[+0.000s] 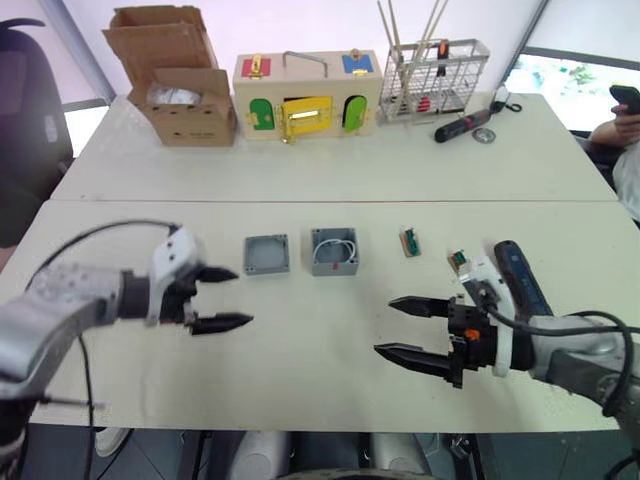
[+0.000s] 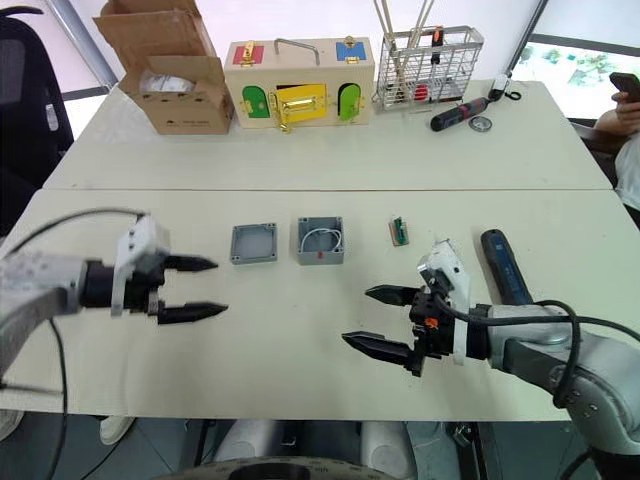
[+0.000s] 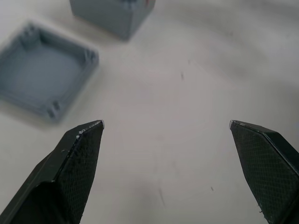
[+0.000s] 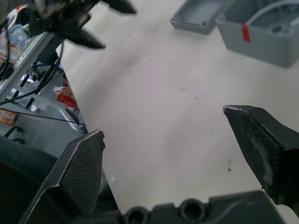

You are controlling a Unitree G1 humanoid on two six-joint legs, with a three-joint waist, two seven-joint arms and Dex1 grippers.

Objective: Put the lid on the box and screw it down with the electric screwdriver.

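Observation:
The grey lid point(image 1: 267, 254) lies rim-up on the near table, and the deeper grey box point(image 1: 334, 251) with white wires inside stands just to its right, a small gap between them. My left gripper point(image 1: 243, 297) is open and empty, hovering in front of and a little to the left of the lid. My right gripper point(image 1: 384, 326) is open and empty too, in front of and to the right of the box. The black electric screwdriver point(image 1: 520, 280) with its bluish label lies on the table beside my right wrist. The left wrist view shows the lid point(image 3: 44, 77) and a box point(image 3: 112, 14) corner beyond the open fingers.
A small green circuit board point(image 1: 409, 241) lies right of the box. On the far table stand a cardboard box point(image 1: 180, 80), a wooden box with coloured doors point(image 1: 305, 95) and a wire basket point(image 1: 432, 78); a black-and-red hand screwdriver point(image 1: 462, 125) lies there. A person point(image 1: 625, 110) sits far right.

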